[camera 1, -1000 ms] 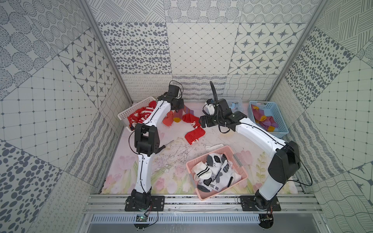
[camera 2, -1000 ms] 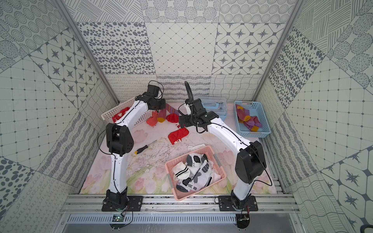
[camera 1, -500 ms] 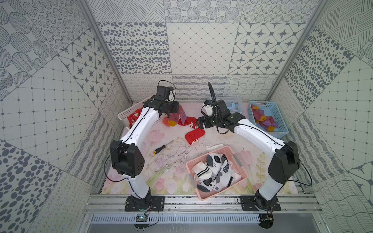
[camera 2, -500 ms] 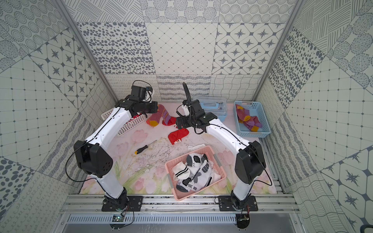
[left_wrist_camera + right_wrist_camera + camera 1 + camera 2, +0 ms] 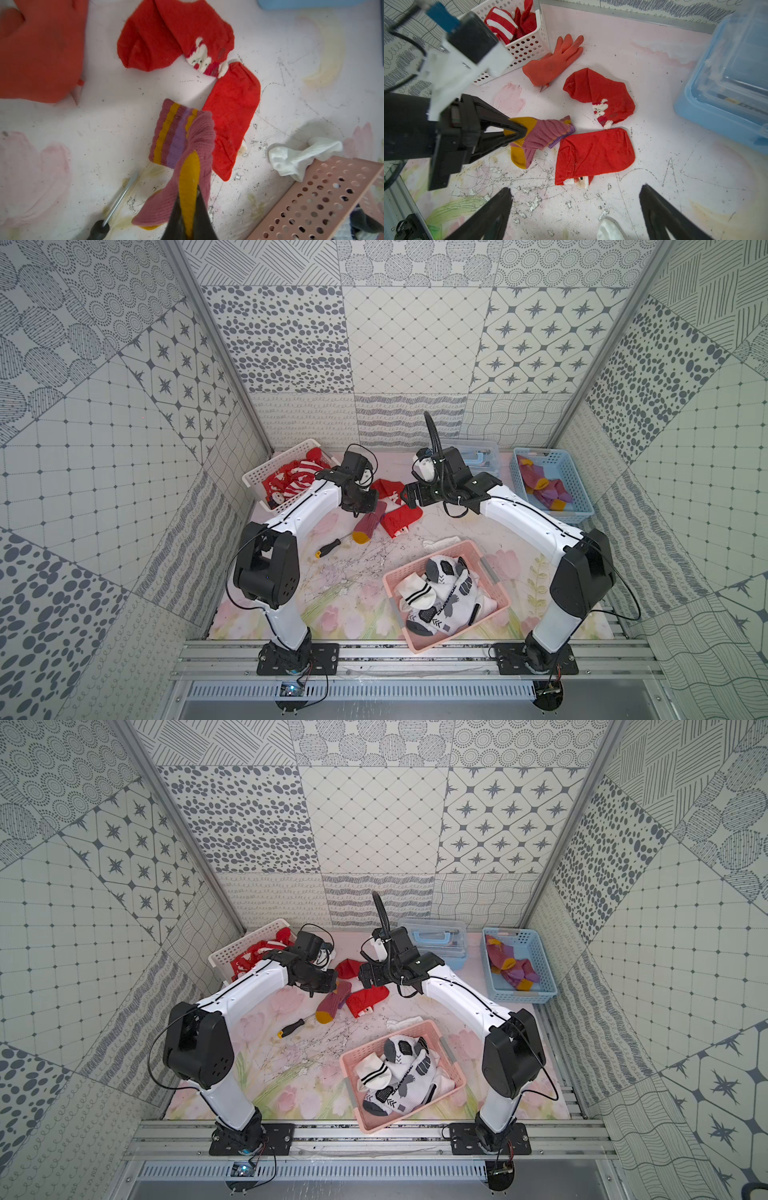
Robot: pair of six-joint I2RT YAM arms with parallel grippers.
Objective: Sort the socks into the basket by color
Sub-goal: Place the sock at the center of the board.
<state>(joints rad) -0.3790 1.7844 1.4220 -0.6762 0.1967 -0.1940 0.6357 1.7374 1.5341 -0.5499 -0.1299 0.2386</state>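
Knitted and limp, the purple sock (image 5: 544,135) lies just beside the flat red sock (image 5: 593,153), half lifted; it looks light and will drape, so its yellow heel is a fair hold. Left gripper (image 5: 522,131) is clamped shut there. Right gripper (image 5: 576,209) hovers above the red sock, spread wide and empty.

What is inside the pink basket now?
The pink basket holds a heap of white socks with black and grey marks. The heap covers the bottom, so anything under it cannot be seen.
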